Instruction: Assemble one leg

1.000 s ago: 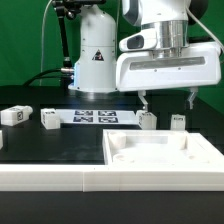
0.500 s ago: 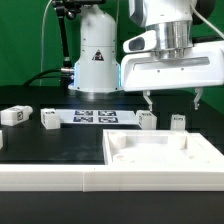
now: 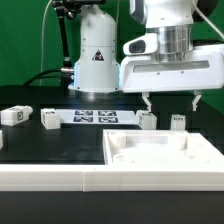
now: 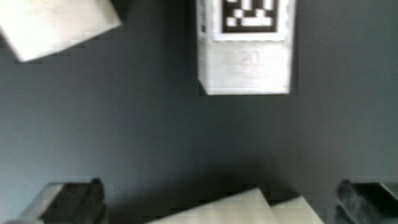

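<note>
Turning slightly, almost on the spot, since a second ago, our pincer (image 3: 173, 100) hangs open above the leg (image 3: 178, 121), which stands on the table (image 3: 60, 145) behind the tray (image 3: 120, 150), so we should centre over it before lowering.

A plain green backdrop (image 3: 25, 40) fills the wall behind the scene. Below it lies a matte black desk (image 3: 50, 150), evenly and softly lit and without hard shadows. A white strip (image 3: 40, 182) crosses the foreground of the exterior view.
</note>
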`<state>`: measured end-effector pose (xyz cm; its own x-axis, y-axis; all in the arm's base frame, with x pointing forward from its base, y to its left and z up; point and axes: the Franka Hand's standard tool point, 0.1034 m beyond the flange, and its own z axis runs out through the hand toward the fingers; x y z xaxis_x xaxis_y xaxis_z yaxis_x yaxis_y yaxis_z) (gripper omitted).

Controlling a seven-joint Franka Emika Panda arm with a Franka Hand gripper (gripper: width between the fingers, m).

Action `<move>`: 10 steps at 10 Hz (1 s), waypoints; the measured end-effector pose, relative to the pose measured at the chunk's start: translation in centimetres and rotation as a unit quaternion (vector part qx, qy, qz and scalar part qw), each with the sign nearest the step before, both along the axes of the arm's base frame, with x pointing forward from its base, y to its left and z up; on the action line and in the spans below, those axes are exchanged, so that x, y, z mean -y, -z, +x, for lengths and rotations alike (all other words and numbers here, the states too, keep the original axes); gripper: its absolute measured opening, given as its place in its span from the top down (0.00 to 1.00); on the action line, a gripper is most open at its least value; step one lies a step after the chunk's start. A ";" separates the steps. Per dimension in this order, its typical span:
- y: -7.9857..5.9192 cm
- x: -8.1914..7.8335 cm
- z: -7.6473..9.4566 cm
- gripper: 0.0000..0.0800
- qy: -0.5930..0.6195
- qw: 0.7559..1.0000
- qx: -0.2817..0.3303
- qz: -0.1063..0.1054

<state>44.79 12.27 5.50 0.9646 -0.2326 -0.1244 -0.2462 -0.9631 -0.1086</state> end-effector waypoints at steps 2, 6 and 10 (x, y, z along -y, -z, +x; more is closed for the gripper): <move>-0.2 -0.1 0.1 0.19 -0.013 0.999 -0.045 0.013; -0.8 -1.6 -0.3 0.19 -0.033 0.984 -0.174 0.034; 1.2 -2.0 -1.0 0.19 -0.049 0.958 -0.276 0.054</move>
